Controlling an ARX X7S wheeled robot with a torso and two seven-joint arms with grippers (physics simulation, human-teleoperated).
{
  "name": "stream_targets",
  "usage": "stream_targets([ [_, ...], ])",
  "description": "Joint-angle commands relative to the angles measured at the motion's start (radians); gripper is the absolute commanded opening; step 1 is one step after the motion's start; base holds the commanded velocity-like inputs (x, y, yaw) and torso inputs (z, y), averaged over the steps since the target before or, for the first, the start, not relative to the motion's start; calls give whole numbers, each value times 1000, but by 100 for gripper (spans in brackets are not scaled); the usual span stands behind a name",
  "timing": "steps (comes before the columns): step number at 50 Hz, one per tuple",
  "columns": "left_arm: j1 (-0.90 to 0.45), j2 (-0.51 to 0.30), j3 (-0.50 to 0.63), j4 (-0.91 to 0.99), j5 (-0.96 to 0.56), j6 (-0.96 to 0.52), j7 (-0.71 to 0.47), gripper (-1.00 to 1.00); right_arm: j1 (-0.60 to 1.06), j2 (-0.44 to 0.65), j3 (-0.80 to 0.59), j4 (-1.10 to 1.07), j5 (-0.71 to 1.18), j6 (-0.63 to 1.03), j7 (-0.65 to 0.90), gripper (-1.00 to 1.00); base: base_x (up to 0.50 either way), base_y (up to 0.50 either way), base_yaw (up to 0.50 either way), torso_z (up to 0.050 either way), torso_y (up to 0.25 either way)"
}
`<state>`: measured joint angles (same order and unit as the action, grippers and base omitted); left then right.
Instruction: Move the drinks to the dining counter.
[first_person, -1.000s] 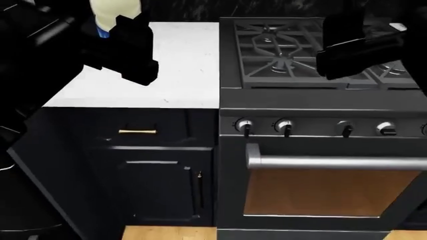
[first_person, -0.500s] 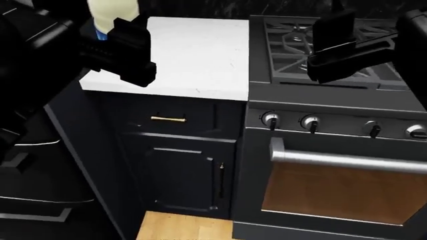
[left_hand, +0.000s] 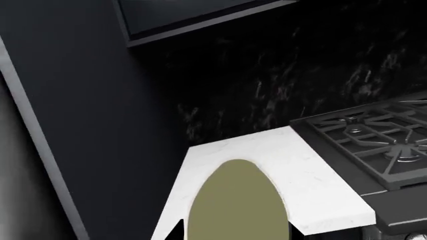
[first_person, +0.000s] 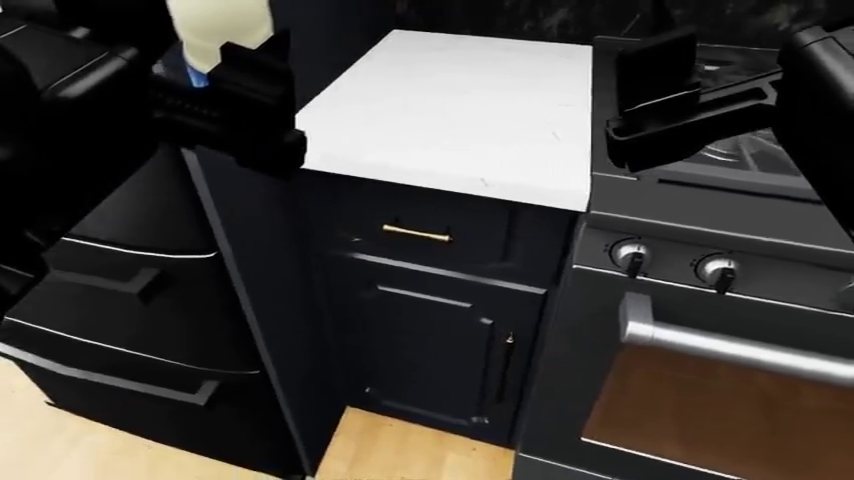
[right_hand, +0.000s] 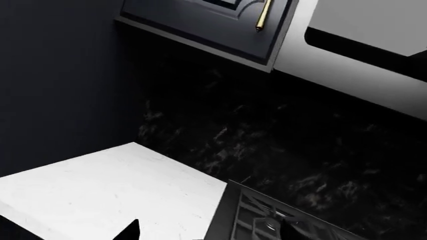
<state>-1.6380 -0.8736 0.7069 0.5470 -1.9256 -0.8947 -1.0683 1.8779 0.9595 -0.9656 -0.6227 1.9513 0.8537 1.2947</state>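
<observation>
My left gripper (first_person: 224, 88) is shut on the cream bottle (first_person: 220, 25), whose blue label shows just above the fingers. It holds the bottle in the air to the left of a narrow white top. In the left wrist view the bottle (left_hand: 237, 205) fills the space between the jaws of the left gripper (left_hand: 233, 236). My right gripper (first_person: 654, 95) is open and empty, and hovers over the seam between the white top and the stove. It also shows in the right wrist view (right_hand: 208, 235). The beer glass, the cola bottle and the dining counter are out of view.
The narrow white top (first_person: 454, 100) sits over dark drawers with a brass handle (first_person: 416, 233). A black gas stove (first_person: 747, 150) with an oven handle (first_person: 734, 345) stands to its right. A dark appliance (first_person: 107, 300) stands at the left. Wood floor (first_person: 400, 450) lies below.
The head view has swung left: the white top and stove have shifted right, and a dark appliance has come into view at the left. My left gripper still holds the cream bottle.
</observation>
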Motion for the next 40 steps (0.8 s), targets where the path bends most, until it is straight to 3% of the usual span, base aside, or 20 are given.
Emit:
stream_targets([
  [1, 4, -16, -18, 3, 15, 18, -11, -100, -13, 3, 3, -8, -10, -4, -14, 100, 0, 0, 500, 0, 0],
  [30, 38, -50, -36, 30, 20, 44, -7, -100, -12, -24, -2, -4, -17, -3, -9, 100, 0, 0, 500, 0, 1],
  [40, 19, -21, -27, 10, 25, 38, -3, -100, -15, -24, 2, -3, -25, -6, -14, 100, 0, 0, 500, 0, 1],
])
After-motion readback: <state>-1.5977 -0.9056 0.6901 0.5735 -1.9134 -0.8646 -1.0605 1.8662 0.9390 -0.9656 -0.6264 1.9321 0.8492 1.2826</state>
